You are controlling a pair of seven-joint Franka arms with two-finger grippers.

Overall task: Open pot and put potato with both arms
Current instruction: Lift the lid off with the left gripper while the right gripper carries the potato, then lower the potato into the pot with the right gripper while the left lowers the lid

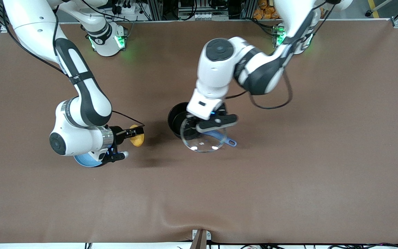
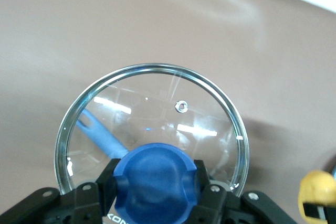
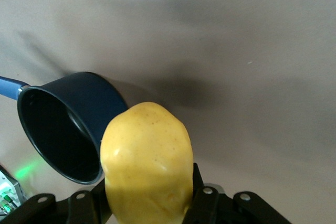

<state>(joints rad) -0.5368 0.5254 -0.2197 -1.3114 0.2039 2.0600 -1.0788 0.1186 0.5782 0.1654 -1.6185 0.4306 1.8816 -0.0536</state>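
The black pot (image 1: 175, 119) stands open mid-table, its blue handle (image 1: 231, 141) pointing toward the left arm's end. My left gripper (image 1: 210, 128) is shut on the blue knob (image 2: 152, 166) of the glass lid (image 1: 202, 141) and holds it in the air over the pot's nearer rim and handle. In the left wrist view (image 2: 156, 178) the handle (image 2: 97, 132) shows through the lid (image 2: 157, 103). My right gripper (image 1: 131, 134) is shut on the yellow potato (image 1: 138, 137), held over the table toward the right arm's end from the pot. The right wrist view shows that gripper (image 3: 149, 195), the potato (image 3: 147, 156) and the empty pot (image 3: 63, 129).
A light-blue plate (image 1: 83, 161) lies on the brown table under my right wrist. The right arm's potato (image 2: 316, 192) shows at the edge of the left wrist view. The table's edge nearest the front camera has a small bracket (image 1: 200, 237).
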